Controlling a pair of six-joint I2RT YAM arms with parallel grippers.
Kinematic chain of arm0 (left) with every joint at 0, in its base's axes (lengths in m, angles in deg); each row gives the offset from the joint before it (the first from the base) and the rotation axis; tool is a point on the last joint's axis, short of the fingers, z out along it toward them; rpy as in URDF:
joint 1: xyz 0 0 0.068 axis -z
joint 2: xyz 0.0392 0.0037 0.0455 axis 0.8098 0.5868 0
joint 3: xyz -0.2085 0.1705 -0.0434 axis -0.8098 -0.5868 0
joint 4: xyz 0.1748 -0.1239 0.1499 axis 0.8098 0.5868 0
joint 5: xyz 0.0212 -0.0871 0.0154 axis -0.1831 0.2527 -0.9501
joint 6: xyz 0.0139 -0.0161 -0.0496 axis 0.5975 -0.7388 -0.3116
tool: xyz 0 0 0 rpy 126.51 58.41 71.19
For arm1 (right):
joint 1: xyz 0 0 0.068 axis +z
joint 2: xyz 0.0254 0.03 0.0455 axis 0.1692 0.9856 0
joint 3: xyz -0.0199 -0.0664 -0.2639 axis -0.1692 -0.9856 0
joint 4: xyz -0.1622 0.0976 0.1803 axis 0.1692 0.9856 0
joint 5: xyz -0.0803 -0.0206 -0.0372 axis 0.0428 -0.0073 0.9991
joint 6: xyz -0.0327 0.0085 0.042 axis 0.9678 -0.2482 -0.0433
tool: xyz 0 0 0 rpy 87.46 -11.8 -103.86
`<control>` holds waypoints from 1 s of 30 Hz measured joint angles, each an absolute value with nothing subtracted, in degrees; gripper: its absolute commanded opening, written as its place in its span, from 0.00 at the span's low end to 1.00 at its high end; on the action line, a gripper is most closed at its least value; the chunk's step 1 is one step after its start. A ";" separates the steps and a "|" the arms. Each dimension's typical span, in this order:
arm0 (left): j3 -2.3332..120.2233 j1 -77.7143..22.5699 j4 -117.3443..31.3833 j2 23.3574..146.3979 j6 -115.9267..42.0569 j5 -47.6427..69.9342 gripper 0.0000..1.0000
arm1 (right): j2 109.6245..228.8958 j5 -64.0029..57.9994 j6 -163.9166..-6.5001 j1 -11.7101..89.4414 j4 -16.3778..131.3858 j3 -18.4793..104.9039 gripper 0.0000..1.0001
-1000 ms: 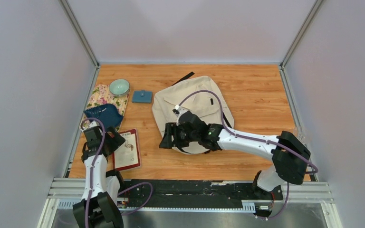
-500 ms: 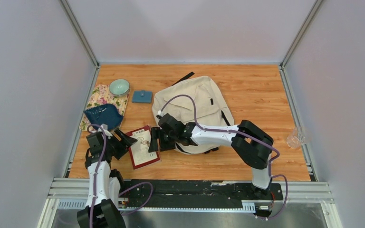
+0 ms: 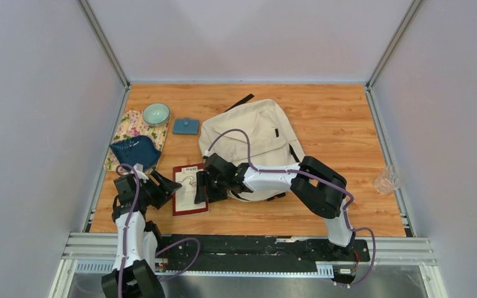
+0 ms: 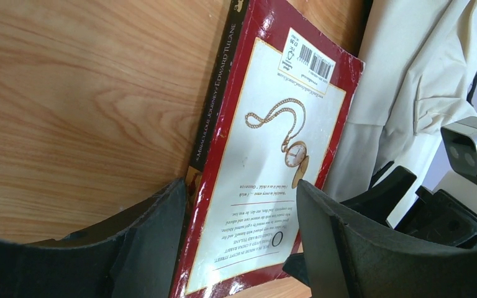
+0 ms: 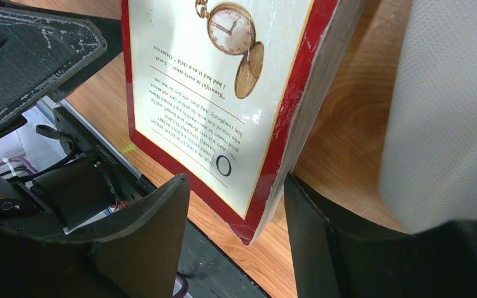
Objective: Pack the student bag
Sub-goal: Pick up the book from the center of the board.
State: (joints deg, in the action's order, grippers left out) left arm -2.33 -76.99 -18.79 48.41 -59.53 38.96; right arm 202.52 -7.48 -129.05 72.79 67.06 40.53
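We find the book lying on the table just left of the student bag's near end, with the left gripper at its left side and the right gripper at its right side, between book and bag. Behind the book, toward the far left, a cloth bears a leaf-shaped dish at its near end and a bowl at its far right corner, and a small pouch lies between bowl and bag. A cup stands well apart at the right edge.
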 measured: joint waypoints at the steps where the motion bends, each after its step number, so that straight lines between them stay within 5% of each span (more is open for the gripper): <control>1: -2.44 -76.99 -19.05 48.37 -59.57 39.07 0.70 | 202.52 -7.50 -129.13 72.79 67.08 40.53 0.57; 17: -3.22 -77.36 -21.33 47.03 -59.77 39.57 0.64 | 201.17 -6.72 -132.46 72.79 67.04 40.35 0.26; 24: -3.44 -77.40 -21.50 47.03 -59.79 39.92 0.63 | 200.08 -6.41 -133.90 72.79 64.92 40.26 0.36; 30: -3.44 -77.40 -21.48 47.03 -59.79 39.99 0.62 | 200.53 -6.45 -135.36 72.79 63.39 40.26 0.35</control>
State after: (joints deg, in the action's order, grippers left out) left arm -3.44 -77.40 -21.48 47.03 -59.79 39.99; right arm 200.53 -6.45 -135.36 72.79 63.39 40.26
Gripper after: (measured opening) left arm 0.629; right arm 0.362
